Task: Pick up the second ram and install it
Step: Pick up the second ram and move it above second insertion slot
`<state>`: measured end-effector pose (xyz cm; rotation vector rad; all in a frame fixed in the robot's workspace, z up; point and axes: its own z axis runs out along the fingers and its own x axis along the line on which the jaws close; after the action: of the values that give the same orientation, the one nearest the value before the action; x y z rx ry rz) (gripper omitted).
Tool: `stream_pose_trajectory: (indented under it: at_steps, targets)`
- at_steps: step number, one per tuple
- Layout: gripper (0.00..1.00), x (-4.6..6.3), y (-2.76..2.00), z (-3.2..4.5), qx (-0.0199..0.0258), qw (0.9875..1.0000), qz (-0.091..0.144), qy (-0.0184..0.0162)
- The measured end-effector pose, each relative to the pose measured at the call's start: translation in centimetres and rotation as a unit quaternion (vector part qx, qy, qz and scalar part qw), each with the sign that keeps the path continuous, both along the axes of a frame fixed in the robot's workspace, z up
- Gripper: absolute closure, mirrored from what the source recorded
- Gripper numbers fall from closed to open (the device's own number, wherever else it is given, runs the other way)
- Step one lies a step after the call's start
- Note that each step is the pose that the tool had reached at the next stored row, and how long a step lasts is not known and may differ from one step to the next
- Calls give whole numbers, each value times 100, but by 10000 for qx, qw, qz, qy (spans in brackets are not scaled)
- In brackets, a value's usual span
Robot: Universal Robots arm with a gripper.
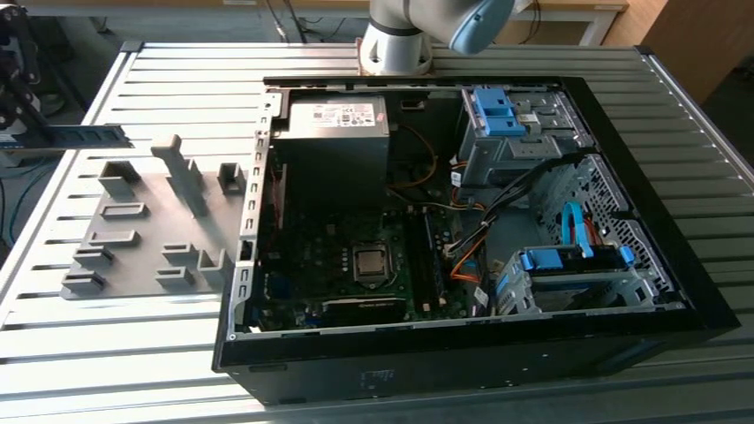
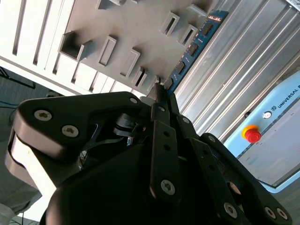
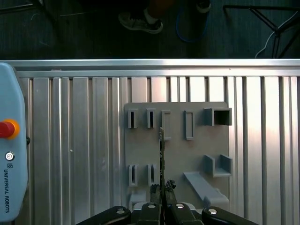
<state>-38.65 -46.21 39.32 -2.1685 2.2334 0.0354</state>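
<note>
The second ram (image 1: 88, 136) is a thin blue stick held above the table at the exterior view's far left, level and clear of the grey slotted holder tray (image 1: 141, 221). My gripper (image 1: 26, 132) is shut on it partway along. In the second wrist view the ram (image 2: 194, 44) runs away from the gripper (image 2: 161, 93), dark chips showing, over the tray (image 2: 122, 28). The first wrist view shows the ram (image 3: 161, 150) edge-on, rising from the gripper (image 3: 162, 188) above the tray (image 3: 176, 154).
An open black computer case (image 1: 659, 256) lies on the slatted metal table (image 1: 141, 353), motherboard (image 1: 353, 265) exposed. The arm's base (image 1: 395, 44) stands behind it. A light-blue box with a red button (image 3: 7, 129) sits by the table. A person's shoes (image 3: 140, 21) are on the floor beyond the edge.
</note>
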Motion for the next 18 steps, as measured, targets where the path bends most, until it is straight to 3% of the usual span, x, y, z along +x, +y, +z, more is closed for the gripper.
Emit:
stream_pose_trajectory:
  at_steps: [18]
  targets:
    - [86, 230, 0, 0, 0, 9999, 125, 0]
